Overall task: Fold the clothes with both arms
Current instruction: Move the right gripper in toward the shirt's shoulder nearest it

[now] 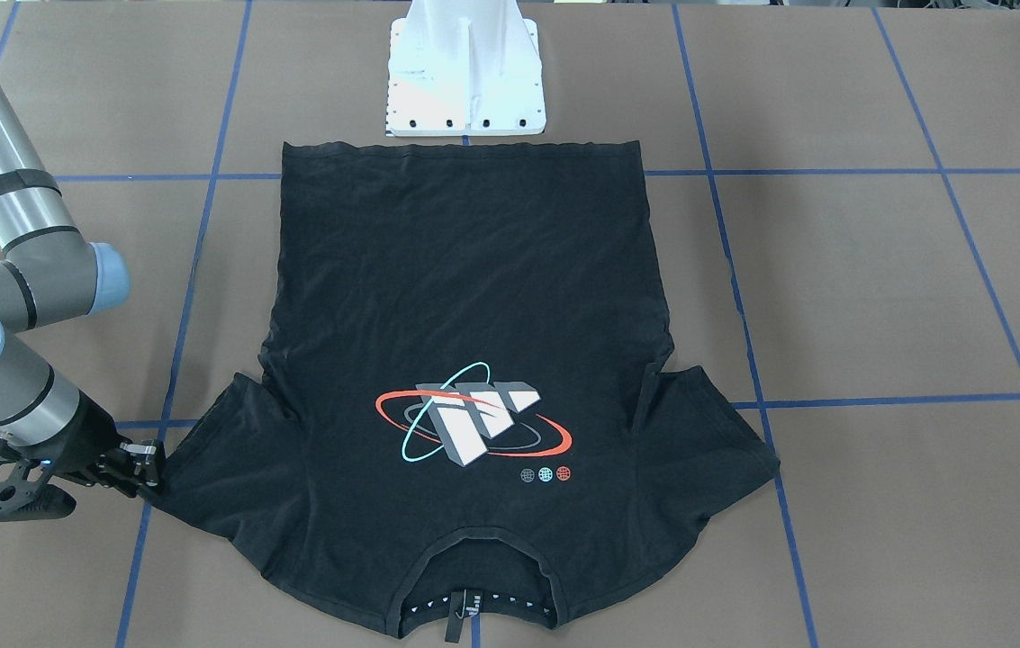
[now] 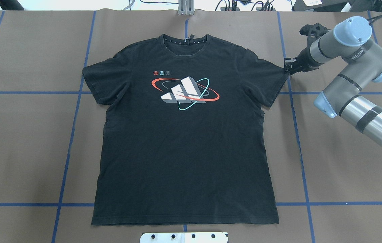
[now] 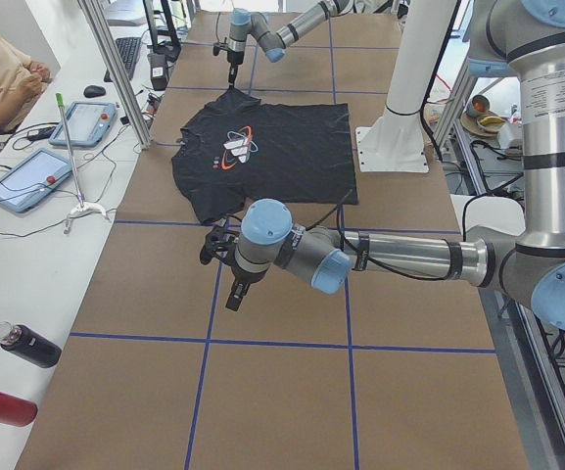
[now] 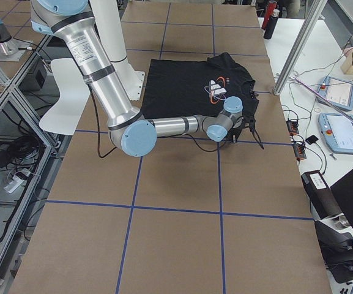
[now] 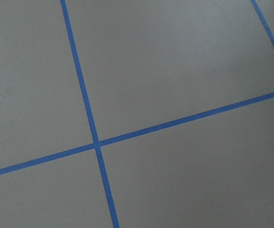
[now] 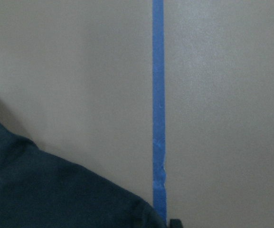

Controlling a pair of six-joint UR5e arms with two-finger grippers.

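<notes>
T-shirt (image 2: 184, 152) lies flat, graphic (image 2: 184, 91) facing up.

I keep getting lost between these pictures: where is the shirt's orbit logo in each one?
Front-facing: orbit logo lower centre.
Overhead: upper centre.
Exterior left: upper left of centre.
Exterior right: upper centre-right.
Left wrist: absent.
Right wrist: absent, only plain T-shirt cloth.
Landmark: white pedestal by the hem.

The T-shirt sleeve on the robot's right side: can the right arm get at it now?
Probably yes. The right gripper sits right at the edge of that sleeve, and nothing lies between them on the table.
</notes>
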